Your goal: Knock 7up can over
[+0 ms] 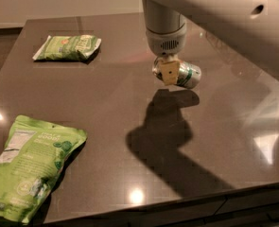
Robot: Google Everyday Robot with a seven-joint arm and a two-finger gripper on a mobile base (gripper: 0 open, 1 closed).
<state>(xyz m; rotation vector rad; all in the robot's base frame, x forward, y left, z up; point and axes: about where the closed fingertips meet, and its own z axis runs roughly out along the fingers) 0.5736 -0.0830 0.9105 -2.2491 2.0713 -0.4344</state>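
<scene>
The 7up can (185, 75) is held on its side above the dark table (106, 103), right of centre, its silver end pointing right and its green-white label showing. My gripper (169, 72) hangs from the grey wrist straight down onto the can's left end and covers part of it. The can's shadow lies just below it on the table.
A small green snack bag (68, 48) lies at the back left. A larger green snack bag (28, 167) lies at the front left near the table's edge. My pale arm (233, 13) spans the upper right of the view. The table's front edge runs along the bottom.
</scene>
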